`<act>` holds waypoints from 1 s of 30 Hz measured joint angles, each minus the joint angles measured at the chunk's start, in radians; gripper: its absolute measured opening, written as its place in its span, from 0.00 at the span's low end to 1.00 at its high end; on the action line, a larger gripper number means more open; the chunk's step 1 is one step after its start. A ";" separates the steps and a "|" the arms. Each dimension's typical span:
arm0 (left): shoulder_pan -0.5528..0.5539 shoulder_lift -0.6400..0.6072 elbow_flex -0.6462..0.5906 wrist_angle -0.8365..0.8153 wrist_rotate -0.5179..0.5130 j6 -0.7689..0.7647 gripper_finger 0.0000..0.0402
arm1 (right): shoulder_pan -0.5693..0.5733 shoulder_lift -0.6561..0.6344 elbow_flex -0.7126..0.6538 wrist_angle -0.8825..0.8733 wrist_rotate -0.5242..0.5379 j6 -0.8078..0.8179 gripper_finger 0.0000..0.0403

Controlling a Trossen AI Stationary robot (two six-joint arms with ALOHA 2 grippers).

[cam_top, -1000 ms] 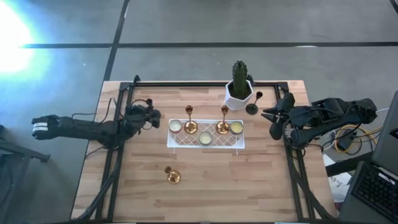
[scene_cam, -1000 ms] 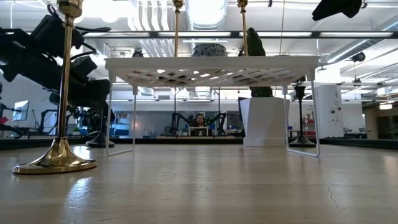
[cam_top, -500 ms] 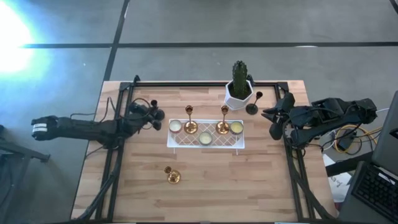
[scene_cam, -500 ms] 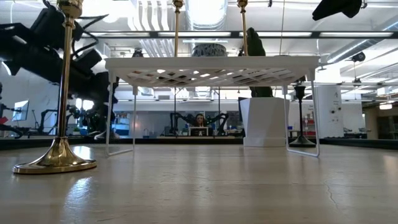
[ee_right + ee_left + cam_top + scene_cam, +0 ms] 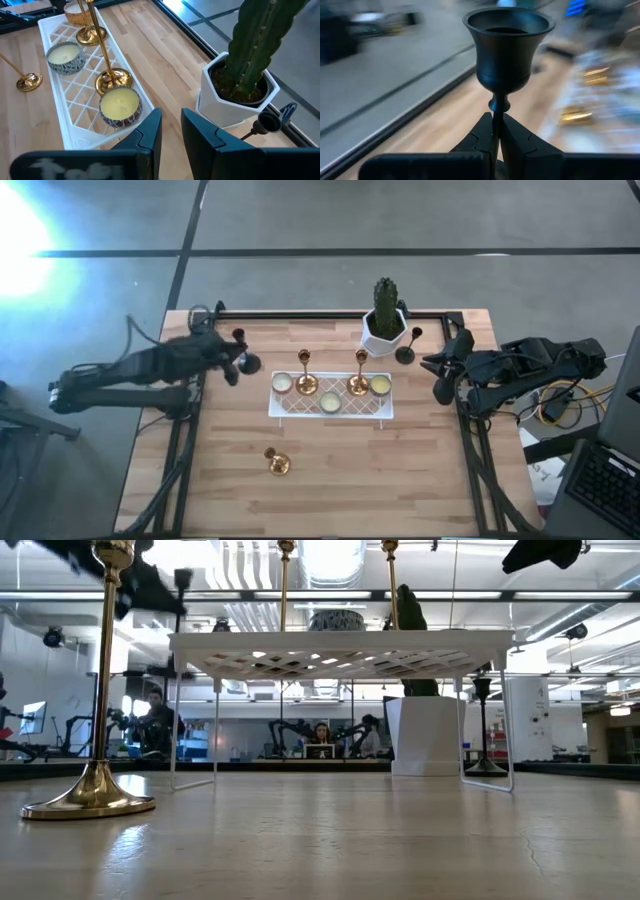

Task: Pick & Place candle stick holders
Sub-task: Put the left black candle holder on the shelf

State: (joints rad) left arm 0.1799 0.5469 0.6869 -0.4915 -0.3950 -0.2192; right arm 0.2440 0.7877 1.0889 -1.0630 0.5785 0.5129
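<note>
Black holder (image 5: pixel 508 47) is riding upright in the left gripper (image 5: pixel 493 131), pinched by its stem (keeping the cup level), near the table's (image 5: pixel 330 480) far-left corner; the right gripper (image 5: pixel 169 131) is waiting slightly parted, empty, at the right edge.

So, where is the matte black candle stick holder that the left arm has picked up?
In the high view the matte black candle stick holder is over the table's far left part, left of the white lattice shelf, its stem clamped in the left gripper.
</note>
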 joint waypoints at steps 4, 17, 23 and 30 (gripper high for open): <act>-0.003 0.000 0.085 0.015 0.255 0.002 0.05 | 0.000 0.000 -0.007 0.000 0.000 0.001 0.16; -0.116 0.165 0.100 0.235 0.531 0.057 0.05 | 0.000 0.001 -0.010 0.005 0.000 0.003 0.15; -0.178 0.296 0.100 0.312 0.541 0.109 0.05 | 0.000 0.001 -0.010 0.005 0.000 0.003 0.16; -0.189 0.382 0.105 0.419 0.555 0.154 0.05 | 0.000 0.001 -0.010 0.005 0.000 0.000 0.15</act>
State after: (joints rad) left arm -0.0087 0.9293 0.7923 -0.0721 0.1599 -0.0654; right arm 0.2440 0.7887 1.0786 -1.0578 0.5785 0.5129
